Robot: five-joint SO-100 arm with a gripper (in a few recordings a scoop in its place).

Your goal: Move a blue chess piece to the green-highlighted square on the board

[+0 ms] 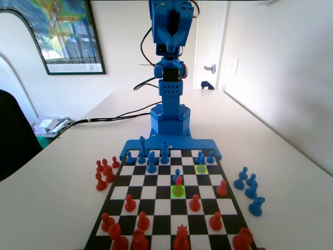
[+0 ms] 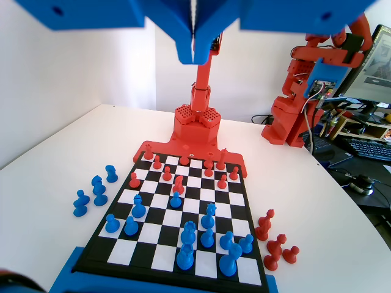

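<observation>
Blue arm's parked way up high, gripper (image 2: 193, 36) with its jaws pressed together, nothing in them, so I'd say we're at the very start. Green-highlighted square (image 1: 178, 191) sits mid-board (image 1: 156, 207) in the fixed view. Right on it stands a red piece (image 1: 179, 180), with the blue chess piece (image 1: 177, 173) right behind it; that's probably the one, though it's small and half hidden. Next move: drop down, spread the jaws, grab that pawn without bumping the red one.
</observation>
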